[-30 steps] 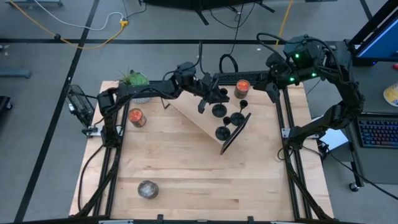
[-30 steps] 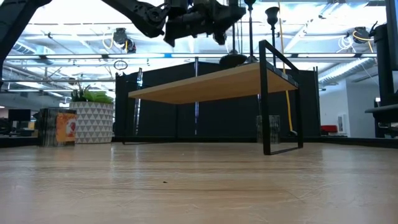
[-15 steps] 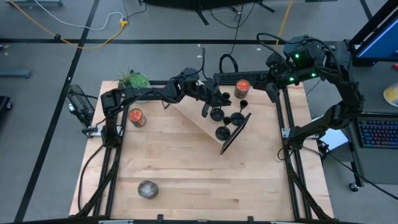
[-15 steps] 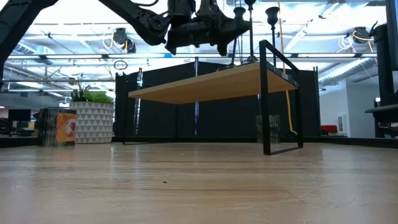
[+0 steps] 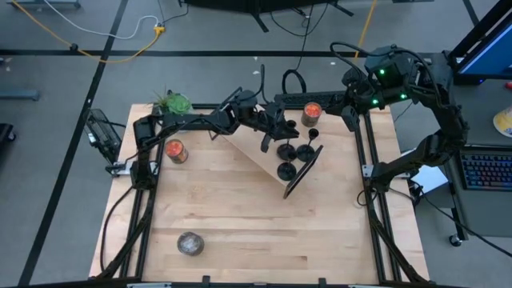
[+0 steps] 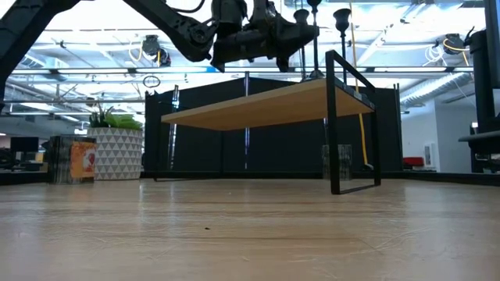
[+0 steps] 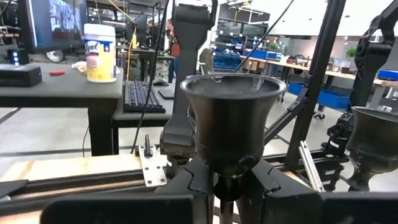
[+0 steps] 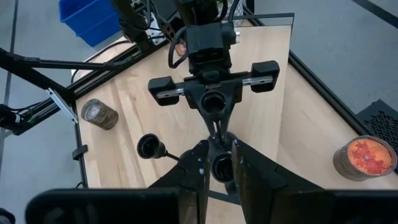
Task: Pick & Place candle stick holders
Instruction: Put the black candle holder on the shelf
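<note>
A black goblet-shaped candle stick holder [image 7: 231,124] stands upright in my left gripper [image 7: 227,194], which is shut on it over the wooden shelf [image 5: 254,156] at the table's far middle. In the high view the holder [image 5: 285,149] sits at the gripper's fingertips. Two more holders [image 5: 306,152] [image 5: 286,170] stand on their round bases on the shelf. My right gripper [image 8: 219,182] hangs high above the table's far right corner, slightly open with nothing between its fingers. My left gripper pinches the holder's thin stem [image 7: 225,182], just under the cup, between its two fingers. The fingers come in level from the table's left and lie across the stem. The holder stays upright; whether its base [image 6: 306,75] touches the shelf top I cannot tell.
An orange-topped jar [image 5: 312,113] stands behind the shelf and another [image 5: 175,150] at the left. A grey-topped jar [image 5: 190,243] sits near the front left, a potted plant [image 5: 172,102] at the far left. The shelf's black frame [image 5: 304,172] rises at its right end.
My left gripper has sunk toward the shelf top and shifted a little toward the table's right, still shut on the holder. The holder has stayed upright and come down with it.
</note>
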